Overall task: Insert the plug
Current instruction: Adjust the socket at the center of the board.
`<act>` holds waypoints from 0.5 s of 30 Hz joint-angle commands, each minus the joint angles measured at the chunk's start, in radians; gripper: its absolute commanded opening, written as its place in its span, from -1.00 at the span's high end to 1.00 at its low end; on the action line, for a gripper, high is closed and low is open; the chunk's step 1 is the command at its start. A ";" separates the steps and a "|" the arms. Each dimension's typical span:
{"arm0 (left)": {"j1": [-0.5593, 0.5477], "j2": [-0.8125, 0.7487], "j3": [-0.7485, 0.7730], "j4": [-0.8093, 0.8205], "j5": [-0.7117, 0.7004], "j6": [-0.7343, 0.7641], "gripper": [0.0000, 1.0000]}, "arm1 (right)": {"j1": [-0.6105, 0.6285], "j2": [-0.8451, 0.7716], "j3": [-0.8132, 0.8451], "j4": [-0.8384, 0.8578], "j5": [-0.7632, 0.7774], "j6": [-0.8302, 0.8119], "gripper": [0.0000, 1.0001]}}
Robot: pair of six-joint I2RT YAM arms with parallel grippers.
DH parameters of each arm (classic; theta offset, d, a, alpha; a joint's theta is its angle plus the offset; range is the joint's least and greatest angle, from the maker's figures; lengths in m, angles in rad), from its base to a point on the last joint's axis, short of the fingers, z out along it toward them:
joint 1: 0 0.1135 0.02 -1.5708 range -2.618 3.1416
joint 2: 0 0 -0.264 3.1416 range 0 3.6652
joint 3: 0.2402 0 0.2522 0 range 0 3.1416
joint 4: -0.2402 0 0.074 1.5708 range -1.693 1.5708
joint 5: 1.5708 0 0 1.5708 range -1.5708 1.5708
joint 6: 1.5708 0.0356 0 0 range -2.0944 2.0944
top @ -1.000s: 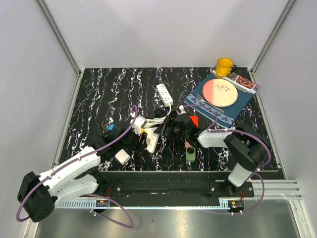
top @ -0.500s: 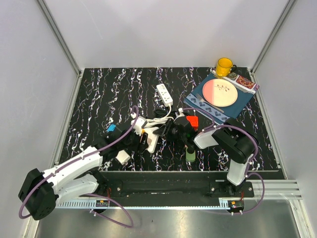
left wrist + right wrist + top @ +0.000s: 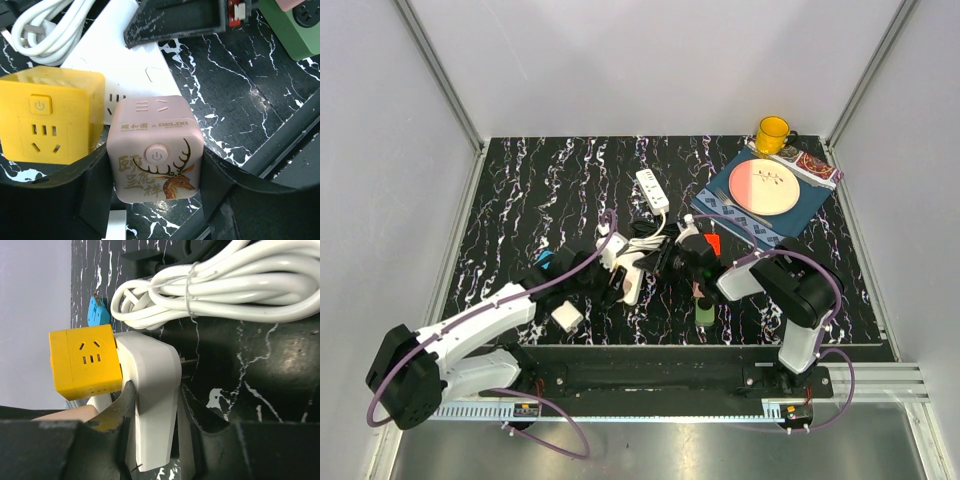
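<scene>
The left arm ran out low and long from its base at the near edge of the table (image 3: 520, 190), slanting inward until the left gripper (image 3: 156, 187) reached the near end of the white power strip (image 3: 632, 285). Its jaws were clamped on a pink cube adapter (image 3: 155, 150) (a deer printed under its button), one finger flat on each side. The cube hung over the strip's edge; whether it was seated there could not be told. A yellow cube socket (image 3: 47, 117) stood on the strip, just left of the pink one.

The right arm was folded tight, its elbow to the right of the strip and its forearm doubling back toward it. The right gripper (image 3: 156, 415) was closed round the white power strip, just beside the yellow cube.

A green socket cube (image 3: 704, 312) sat near-right of the strip and a white cube (image 3: 565, 317) near-left. A coiled white cable (image 3: 225, 285) lay just beyond the strip, with a second strip (image 3: 652, 190) farther back. A plate (image 3: 766, 186) and a yellow mug (image 3: 772, 133) stood far right of it.
</scene>
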 commanded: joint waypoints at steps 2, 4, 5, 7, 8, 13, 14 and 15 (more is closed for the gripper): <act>0.003 0.029 0.059 0.027 0.081 0.030 1.00 | -0.044 -0.017 -0.041 0.003 -0.006 -0.140 0.99; 0.002 0.041 0.072 0.018 0.102 0.027 1.00 | -0.050 -0.016 -0.048 0.018 -0.021 -0.140 0.99; 0.002 0.049 0.075 0.013 0.102 0.024 1.00 | -0.052 -0.014 -0.048 0.023 -0.030 -0.142 0.99; 0.002 0.053 0.075 0.021 0.105 0.017 1.00 | -0.054 -0.011 -0.044 0.023 -0.039 -0.150 0.99; 0.002 0.055 0.075 0.036 0.107 0.009 1.00 | -0.054 -0.005 -0.044 0.030 -0.043 -0.150 0.99; 0.002 0.061 0.078 0.079 0.101 -0.003 1.00 | -0.055 0.024 -0.047 0.055 -0.046 -0.145 0.99; 0.002 0.061 0.079 0.085 0.091 -0.002 1.00 | -0.055 0.029 -0.047 0.056 -0.047 -0.145 0.99; 0.002 0.063 0.081 0.088 0.088 0.001 1.00 | -0.058 0.029 -0.047 0.058 -0.049 -0.147 0.99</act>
